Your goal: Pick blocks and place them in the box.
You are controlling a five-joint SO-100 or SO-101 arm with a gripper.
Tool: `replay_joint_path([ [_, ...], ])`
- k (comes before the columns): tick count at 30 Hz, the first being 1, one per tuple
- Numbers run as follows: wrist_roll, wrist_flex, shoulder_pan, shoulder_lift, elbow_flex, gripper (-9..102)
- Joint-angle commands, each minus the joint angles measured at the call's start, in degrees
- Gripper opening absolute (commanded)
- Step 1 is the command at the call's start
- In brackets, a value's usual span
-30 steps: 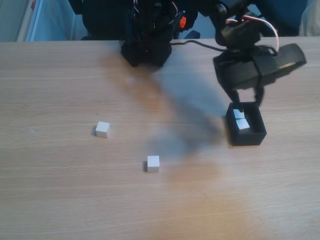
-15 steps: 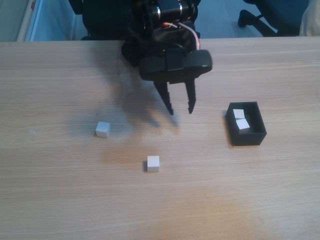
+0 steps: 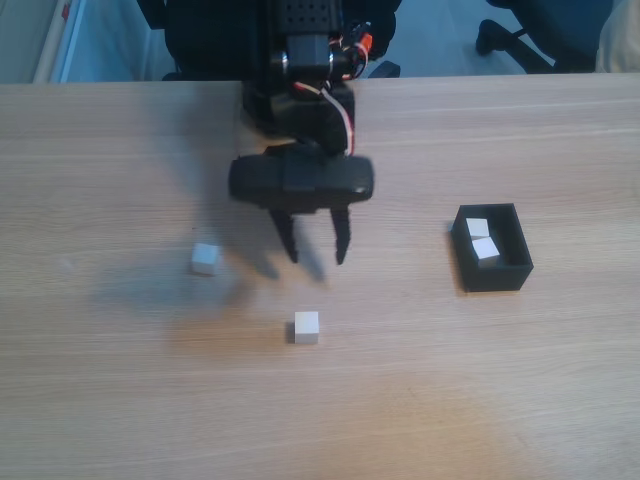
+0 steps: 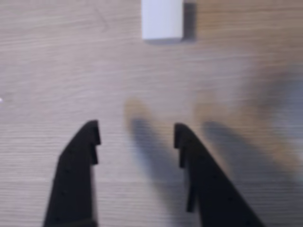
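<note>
Furthest left in the fixed view, a small plain white cube [image 3: 205, 258] sits on the pale wood-grain bench [image 3: 110, 400], toward its left edge and well clear of everything else. Next along, the black two-finger gripper [image 3: 318, 256] hangs from the arm near the middle of the bench, its tips pointing toward the near edge; the jaws stand parted with nothing between them. Just nearer the front edge lies a second small white cube [image 3: 307, 327], apart from the fingertips and almost in line with the gap between them, perhaps a shade to the left. That is the relation the next move depends on: this cube lies straight ahead of the jaws, closer than the left-hand one.

The wrist view agrees. The gripper [image 4: 137, 133] shows as two dark prongs rising from the bottom edge, spread apart, and the white cube [image 4: 162, 19] sits at the top of the picture, beyond the tips and slightly nearer the right-hand prong's side of the gap (the picture is blurred, so finer alignment is hard to judge). A cube has no long axis to speak of, but its faces look roughly square to the jaws, so I judge little or no wrist turn is needed, only a reach forward and down.

Far right, near the bench's right edge, the small black open-topped box [image 3: 509, 275] holds two more white cubes [image 3: 482, 240], one behind the other.
</note>
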Motion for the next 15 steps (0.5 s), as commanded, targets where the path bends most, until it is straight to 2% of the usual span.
replay_joint_path([
  [1, -1.58, -1.05, 1.49, -3.96, -6.15, 17],
  [15, -1.58, 1.05, 2.37, -20.65, -19.6, 18],
])
